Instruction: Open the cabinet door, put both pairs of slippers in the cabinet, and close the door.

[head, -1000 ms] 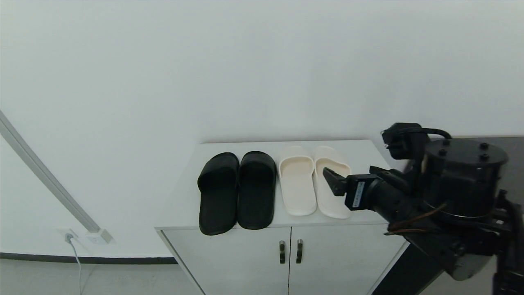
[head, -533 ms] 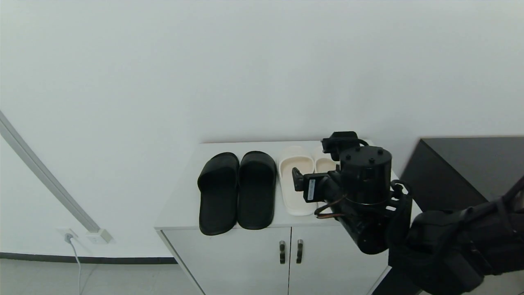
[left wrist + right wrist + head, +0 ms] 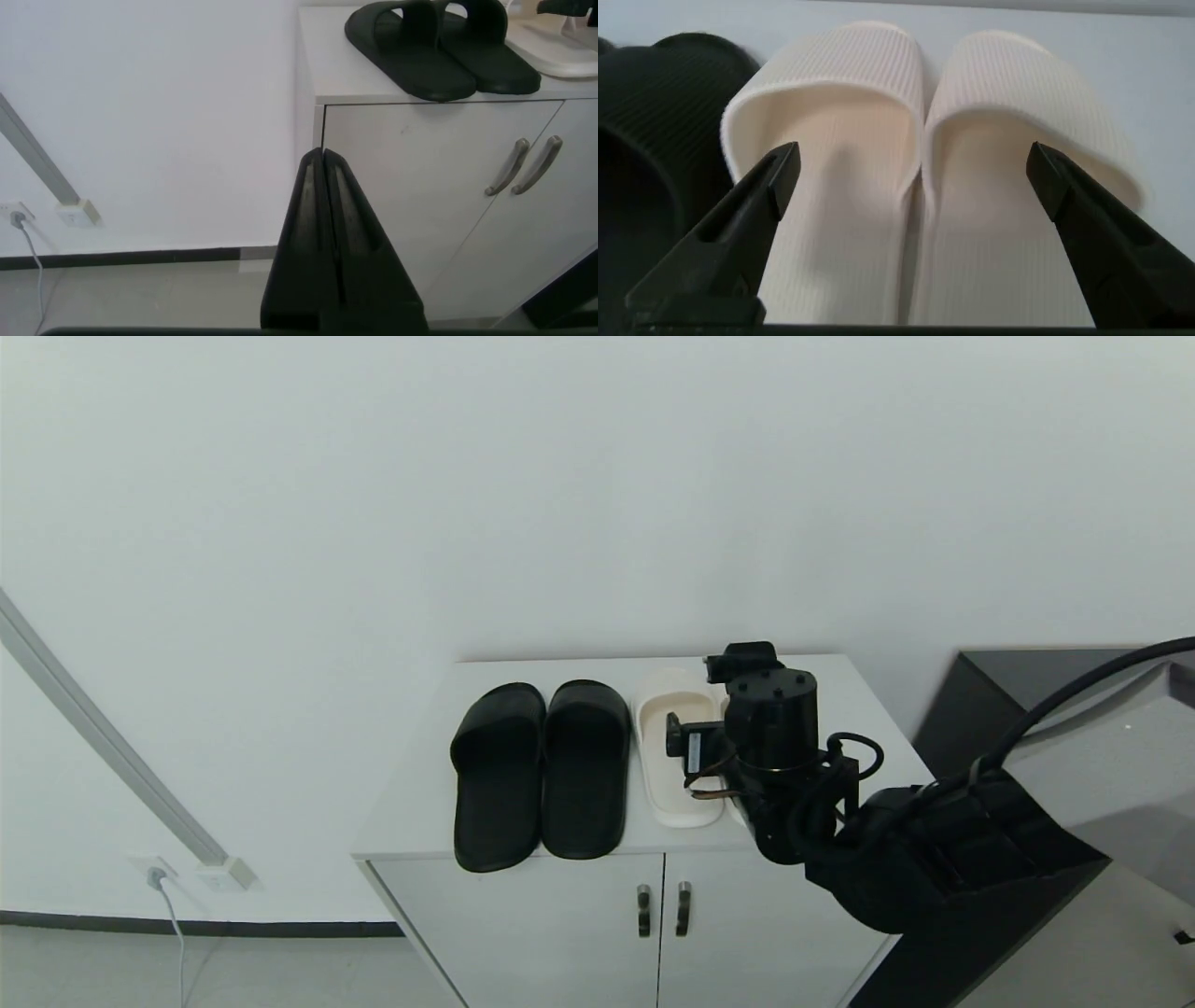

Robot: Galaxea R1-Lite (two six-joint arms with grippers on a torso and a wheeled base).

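Cream slippers lie side by side, framed between the widely spread right jaws; left jaws are pressed together.

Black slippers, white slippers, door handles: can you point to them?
black slippers (image 3: 585, 793): head view, footbed of one slipper.
white slippers (image 3: 840, 70): right wrist view, ribbed strap of one slipper.
door handles (image 3: 643, 909): head view, middle of one handle.

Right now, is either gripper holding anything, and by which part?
Nothing is held. The right gripper is open, spread either side of the white slippers; the left gripper is shut on nothing.
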